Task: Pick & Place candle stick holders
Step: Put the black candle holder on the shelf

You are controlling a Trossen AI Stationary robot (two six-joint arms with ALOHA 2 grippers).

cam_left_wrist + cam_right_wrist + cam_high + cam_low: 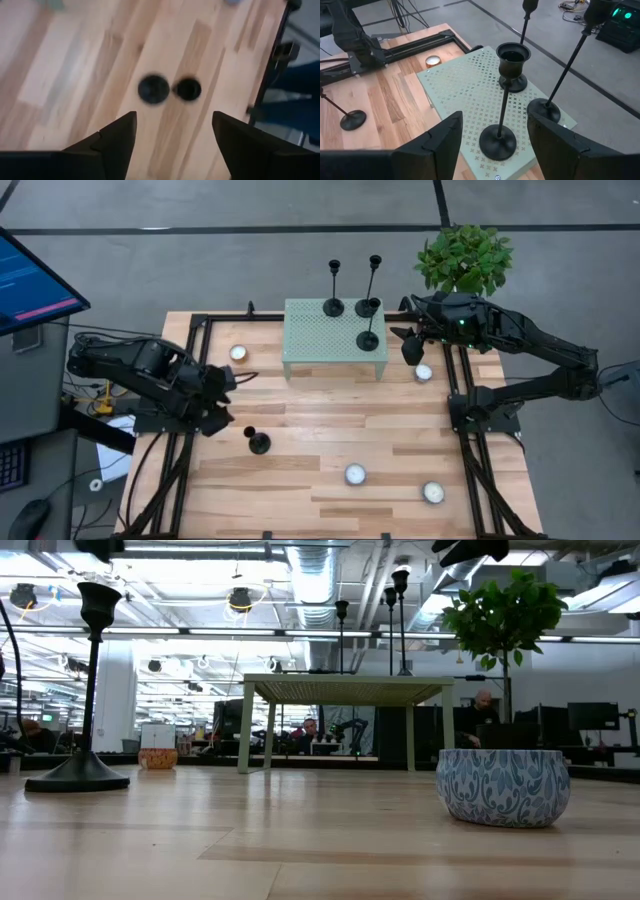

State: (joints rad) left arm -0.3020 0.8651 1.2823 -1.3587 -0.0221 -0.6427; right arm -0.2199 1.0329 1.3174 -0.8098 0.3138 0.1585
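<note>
three on the stand, one left on the table

while the left gripper (172, 131) hung with its fingers spread and empty above the last candlestick (258, 442), that one stood alone on the bare wood near the left side of the table (320, 480), seen from straight above in the left wrist view. the right gripper (492, 135) was likewise released, holding nothing, and hovered just beside the pale green stand (335, 340), with the nearest candlestick (500, 135) upright on the perforated top some way ahead of its fingers.

judging by how things lay, the job was about three quarters done: three candlesticks (352, 307) stood on the stand, and only the one on the table remained to be picked up and carried over.

around them sat several small tea lights (355, 474) scattered on the wood, one of them (238, 353) between the left arm and the stand, which could be knocked on the way. a leafy plant (465, 258) stood behind the right arm. space on the stand looked free toward its left half.
</note>
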